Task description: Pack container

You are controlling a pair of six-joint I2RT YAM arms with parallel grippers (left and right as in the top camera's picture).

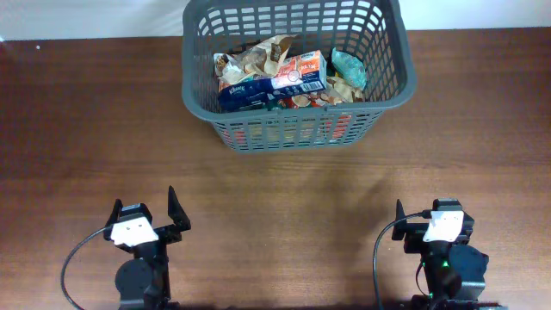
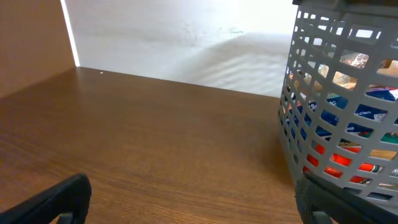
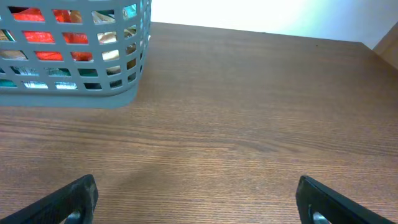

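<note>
Left tool (image 2: 194, 208) spread wide, empty, right tool (image 3: 199, 205) likewise, container (image 1: 293, 134) well apart.

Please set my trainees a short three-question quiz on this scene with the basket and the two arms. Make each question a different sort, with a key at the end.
1. True or false: the left gripper holds a packet.
2. Where does the basket stand on the table? A: on its near side, between the arms. B: on its far side, apart from both arms. C: tipped on its side.
3. Fill in: the right gripper has its jaws ____.
Key: 1 false; 2 B; 3 open.
</note>
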